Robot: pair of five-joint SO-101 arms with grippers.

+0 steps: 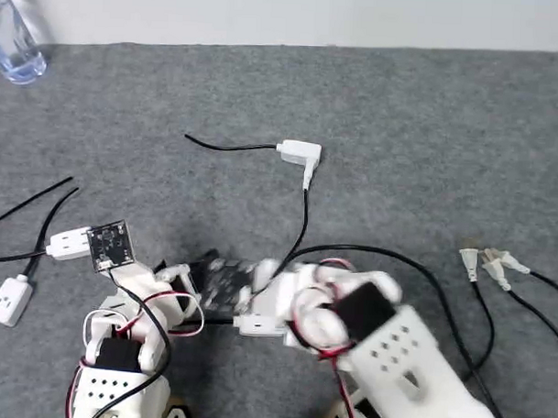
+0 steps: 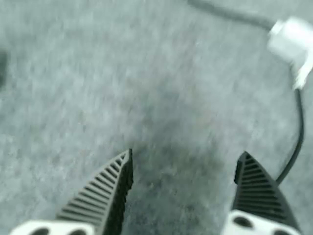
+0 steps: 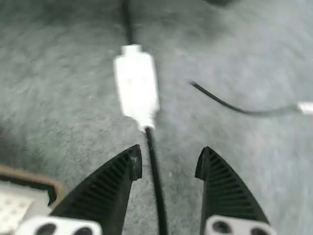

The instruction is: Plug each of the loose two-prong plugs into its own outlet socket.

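Looking at the right claw (image 3: 171, 149): is it pinching anything?

No, its fingers are spread. A white connector (image 3: 136, 88) lies just ahead of the tips, and its black cable (image 3: 155, 171) runs back between them.

Where are the loose plugs (image 1: 470, 260)?

Two of them lie side by side, well apart from that claw.

And the left claw (image 2: 187, 152)?

Spread as well, with grey carpet (image 2: 146, 98) showing between its fingers.
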